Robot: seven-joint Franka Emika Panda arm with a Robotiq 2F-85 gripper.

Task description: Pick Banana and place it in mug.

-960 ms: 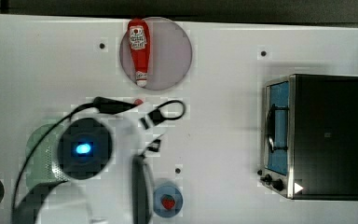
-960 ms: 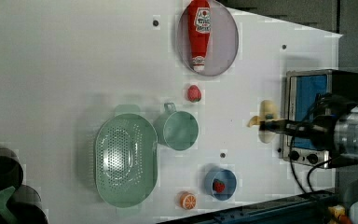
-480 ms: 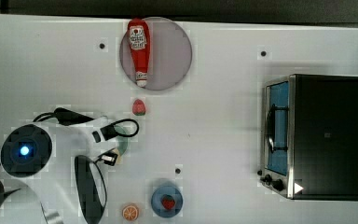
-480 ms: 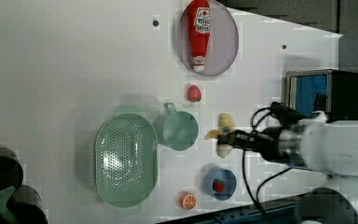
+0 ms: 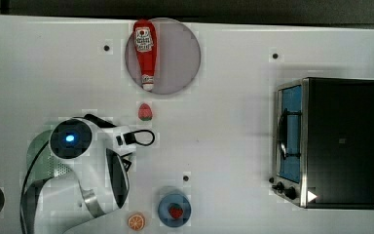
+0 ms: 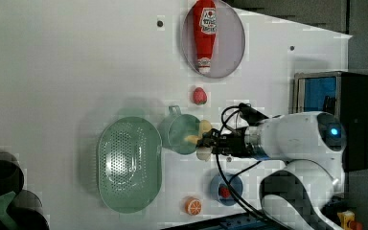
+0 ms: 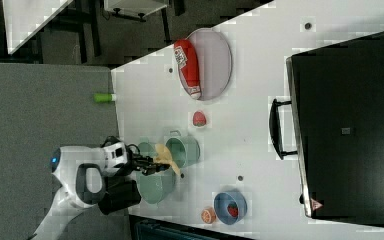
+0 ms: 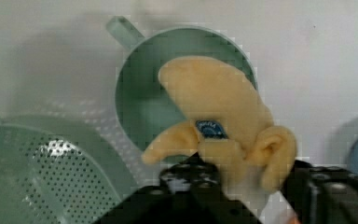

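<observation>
In the left view, the perforated bowl (image 6: 129, 164) sits just left of the mug (image 6: 178, 134) on the tabletop (image 6: 76, 72). The banana (image 6: 200, 139) hangs over the mug's right rim, pinched between the partly spread fingers of the claw (image 6: 210, 143).

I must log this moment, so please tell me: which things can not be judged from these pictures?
- Mug floor, wrist view: the banana covers much of its mouth.
- Mug, top view: hidden under the arm.
- End effector grip, left view: too small to tell whether the banana is released.
- Perforated bowl, wrist view: cut off by the edge.
</observation>
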